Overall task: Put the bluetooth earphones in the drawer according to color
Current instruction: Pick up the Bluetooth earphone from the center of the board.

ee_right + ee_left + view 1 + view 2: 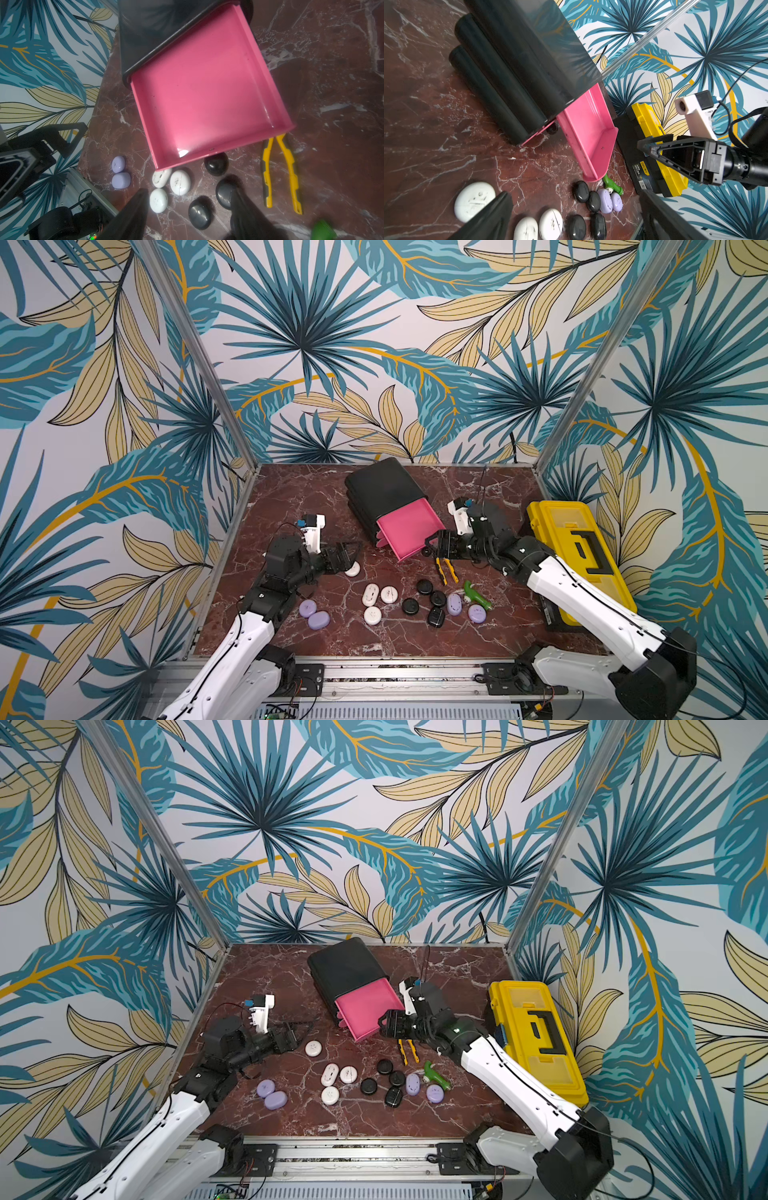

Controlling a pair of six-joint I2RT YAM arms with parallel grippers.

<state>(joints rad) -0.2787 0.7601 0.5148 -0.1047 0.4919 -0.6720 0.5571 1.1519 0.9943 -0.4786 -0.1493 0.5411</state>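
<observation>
The right arm (pixel 582 593) stretched from the near right toward the drawer cabinet (pixel 384 485) at far centre, its right gripper (pixel 430 547) at the right front corner of the pulled-out pink top drawer (pixel 409 531), fingers apart and holding nothing. The left arm (pixel 245 639) extended from the near left, with the left gripper (pixel 354 556) spread wide and partly covering a white case (pixel 353 571). The lower drawers were mostly hidden beneath the top one. The other earphone cases (pixel 388 594) lay on the table (pixel 291 497) nearer. The head of the pliers (pixel 444 570) was hidden.
</observation>
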